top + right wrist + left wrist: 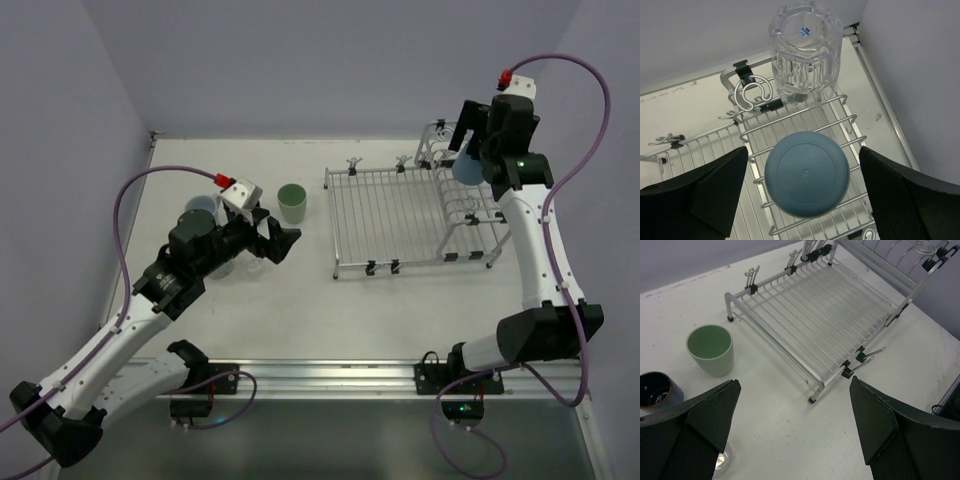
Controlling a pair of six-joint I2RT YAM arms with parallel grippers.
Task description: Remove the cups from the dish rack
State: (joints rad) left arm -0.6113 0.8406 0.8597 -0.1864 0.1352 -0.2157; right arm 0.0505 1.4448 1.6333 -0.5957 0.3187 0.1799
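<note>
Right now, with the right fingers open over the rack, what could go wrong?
The light blue tumbler sits upside down on the dish rack wires under the open right fingers; a shallow grip could slip off. The clear glass stands close beside it, so a lift drifting that way might knock it.

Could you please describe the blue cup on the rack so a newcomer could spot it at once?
Find the silver wire dish rack on the right of the table, then its raised slotted end. The light blue cup sits there upside down, base showing. Unlike the clear ribbed glass beside it, it is opaque and smooth.
</note>
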